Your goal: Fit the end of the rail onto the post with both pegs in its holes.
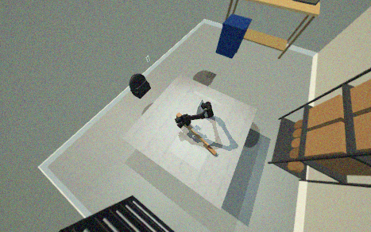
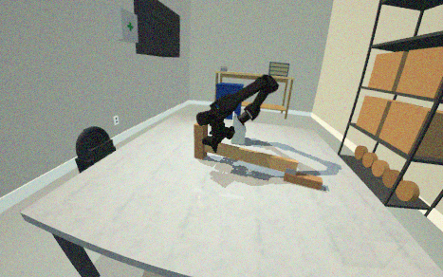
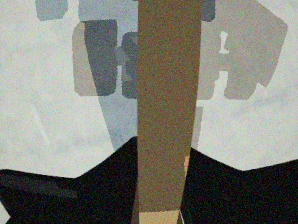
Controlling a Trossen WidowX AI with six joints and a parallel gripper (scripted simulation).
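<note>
Rail [image 2: 255,156] pinched near the post [image 2: 199,140] in gripper [image 2: 211,141], far end in bracket [image 2: 303,179]; likely to jam if pegs meet holes crooked, or slip from bracket.

Pale grey mottled table [image 2: 175,213] with dark legs, standing on a light floor. On it: short upright wooden post [image 2: 199,140] toward the far middle, low footboard block [image 2: 304,180] to its right and well apart from the post, and the arm's light-coloured base [image 2: 238,133] behind the post. Long wooden rail [image 2: 255,156] spans between post and block, far end at the block and near end close by the post, raised off the table; soft grey shadows of arm and rail lie under and beside them on the table surface.
</note>
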